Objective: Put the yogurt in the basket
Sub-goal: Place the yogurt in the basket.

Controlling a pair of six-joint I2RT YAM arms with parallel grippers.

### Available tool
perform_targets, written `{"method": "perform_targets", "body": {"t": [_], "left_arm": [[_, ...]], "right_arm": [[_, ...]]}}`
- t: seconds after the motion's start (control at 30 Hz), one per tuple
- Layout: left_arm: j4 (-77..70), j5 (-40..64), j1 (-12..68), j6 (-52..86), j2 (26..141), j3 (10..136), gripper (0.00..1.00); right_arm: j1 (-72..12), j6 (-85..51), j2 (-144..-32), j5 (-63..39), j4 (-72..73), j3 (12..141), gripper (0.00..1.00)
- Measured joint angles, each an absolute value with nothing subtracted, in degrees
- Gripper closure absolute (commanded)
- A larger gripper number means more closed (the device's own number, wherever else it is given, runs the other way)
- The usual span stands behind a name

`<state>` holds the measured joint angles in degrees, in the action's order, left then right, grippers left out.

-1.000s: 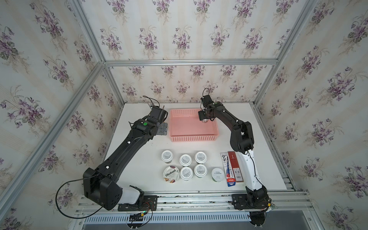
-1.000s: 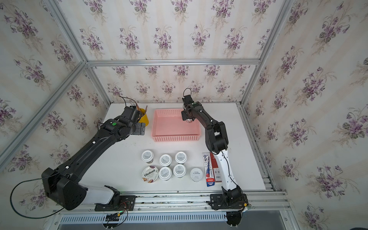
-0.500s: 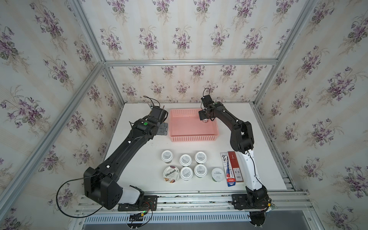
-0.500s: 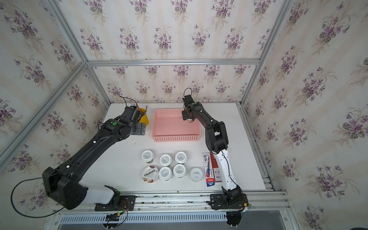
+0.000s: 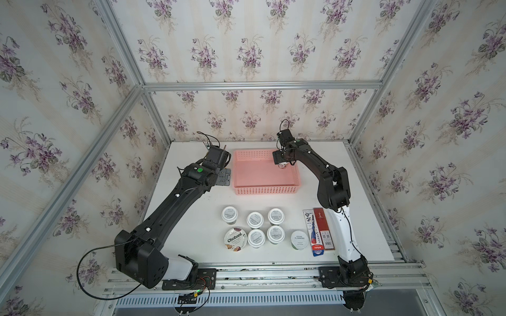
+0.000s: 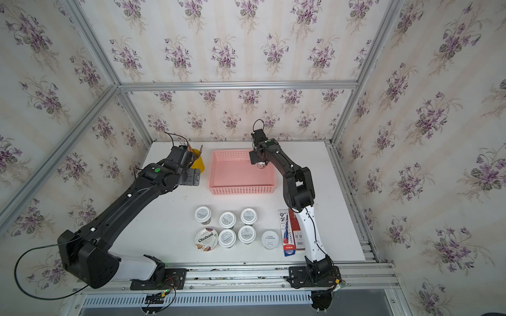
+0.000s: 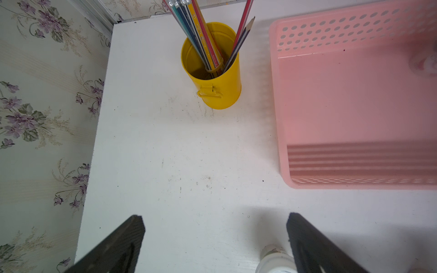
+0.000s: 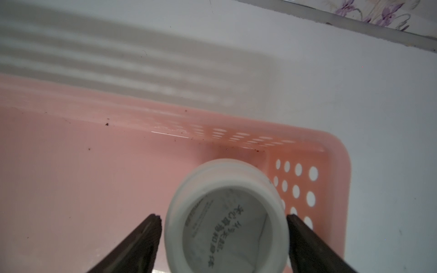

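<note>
Yogurt cup (image 8: 224,224) upright in corner of pink basket (image 8: 71,177), right jaws spread either side of it, left jaws spread wide above worktop (image 7: 189,153) near yellow pencil cup (image 7: 220,89).

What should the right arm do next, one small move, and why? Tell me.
Probably lift the right gripper straight up. Its jaws stand parted on either side of the cup, which looks set down in a corner of the basket, so the drop seems done. A sideways pull might tip it. Seven other cups stand outside the basket.
</note>
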<state>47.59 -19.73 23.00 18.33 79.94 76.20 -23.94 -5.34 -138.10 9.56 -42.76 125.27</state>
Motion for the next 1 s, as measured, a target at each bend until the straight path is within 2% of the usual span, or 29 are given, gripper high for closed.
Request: {"method": "perform_targets", "body": {"t": [0.33,0.5,0.8,1.0], "left_arm": [[47.83,-19.79,23.00,18.37,79.77,76.86,0.01],[48.31,-19.73,23.00,18.39,79.46,77.56,0.01],[51.59,-17.54,24.38,18.94,78.70,78.83,0.01],[53.65,-17.56,25.93,19.49,79.83,79.92,0.01]], "right_arm": [[-24.05,-5.50,-134.54,8.05,-43.72,125.27,0.11],[-24.97,-6.15,-128.46,6.66,-43.40,121.64,0.12],[-31.51,-9.23,-102.52,3.99,-37.85,91.18,0.15],[-39.55,-12.34,-89.03,3.57,-37.76,74.81,0.17]]}}
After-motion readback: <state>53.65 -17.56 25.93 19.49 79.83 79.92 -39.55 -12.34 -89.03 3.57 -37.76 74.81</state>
